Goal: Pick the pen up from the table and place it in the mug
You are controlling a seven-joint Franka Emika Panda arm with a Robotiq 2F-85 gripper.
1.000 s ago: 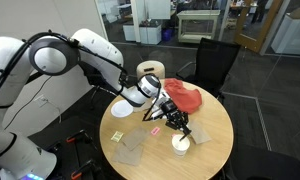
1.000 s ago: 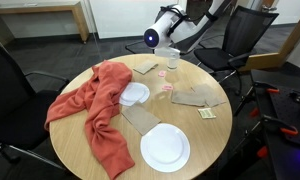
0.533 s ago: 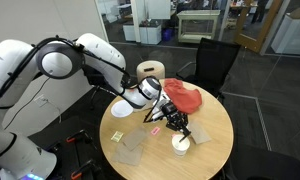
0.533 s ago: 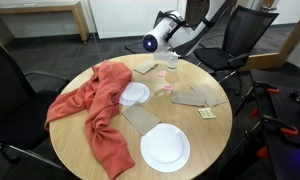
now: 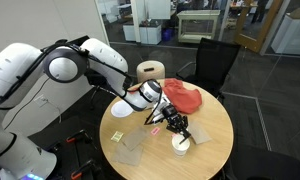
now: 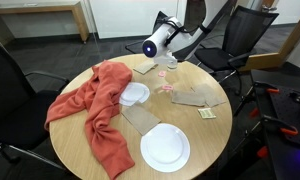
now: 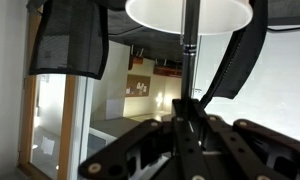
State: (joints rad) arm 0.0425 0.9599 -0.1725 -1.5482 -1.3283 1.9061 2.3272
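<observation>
Since the jaws of your gripper (image 7: 187,118) are drawn in narrow around the pen (image 7: 187,45), pinching the thin stick between them, the pick looks done and the drop is the step in hand. In the wrist view the pen hangs down from the fingers at a steep angle to the gripper's own line. Its long axis runs straight to the bright white top of the mug (image 7: 187,10), and its far end seems to meet that oval near the middle. In an exterior view the gripper (image 5: 178,127) hangs just above the mug (image 5: 180,143), which stands on the table (image 5: 215,125) near its edge, with the red cloth (image 5: 185,98) well behind. So the mug lies below the jaws, along the pen. You cannot tell from these views whether the tip is inside the opening. Check that before you let go, because a tilted release could tip the pen over the rim.
</observation>
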